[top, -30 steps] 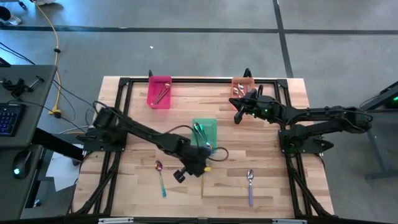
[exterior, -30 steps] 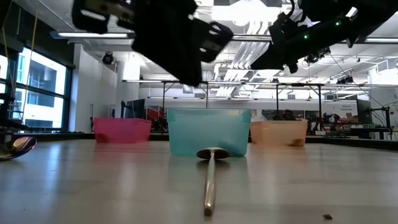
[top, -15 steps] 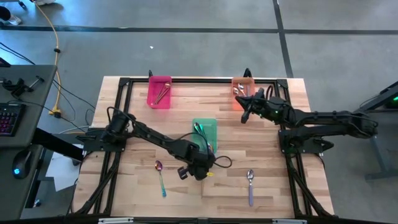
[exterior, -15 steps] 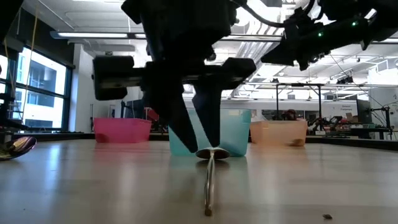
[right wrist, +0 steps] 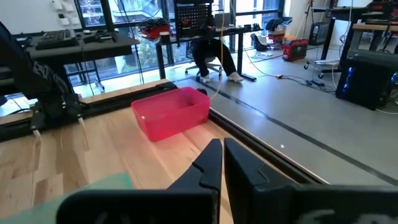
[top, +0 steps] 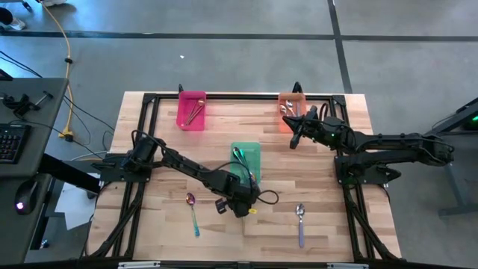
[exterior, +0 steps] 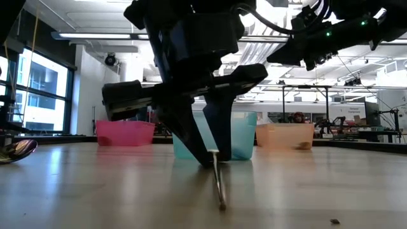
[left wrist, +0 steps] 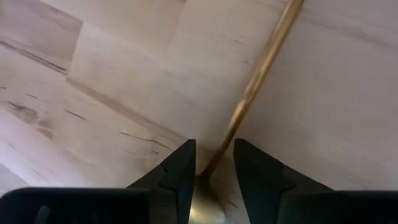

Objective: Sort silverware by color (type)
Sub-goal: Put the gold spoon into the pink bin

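Observation:
My left gripper (top: pixel 243 206) stands low over the table, just near of the green bin (top: pixel 246 158), closing on a gold spoon (exterior: pixel 219 187). The spoon's handle (left wrist: pixel 261 74) runs out from the fingers toward the near edge. My right gripper (top: pixel 293 139) hovers shut beside the orange bin (top: pixel 290 112), holding nothing. A teal-handled spoon (top: pixel 193 214) and a purple-handled spoon (top: pixel 301 223) lie flat on the table. The pink bin (top: pixel 192 110) holds gold spoons. My left gripper has the gold spoon between its two fingers where the handle meets the bowl (left wrist: pixel 208 168). The fingers (exterior: pixel 191 137) come from above, pointing down and across the spoon. The handle's free end (exterior: pixel 221 205) lies low by the table, toward the near edge.
The three bins sit in the table's far half, pink at the left, orange at the right, green in the middle. A spoon bowl (exterior: pixel 16 150) shows at the low view's left edge. Bare wood lies between the two loose spoons and along the near edge.
My left gripper came down onto the gold spoon and its fingers are closing on the bowl end. The spoon's handle swung a little to one side. My right gripper drifted slightly toward the table's right, staying shut.

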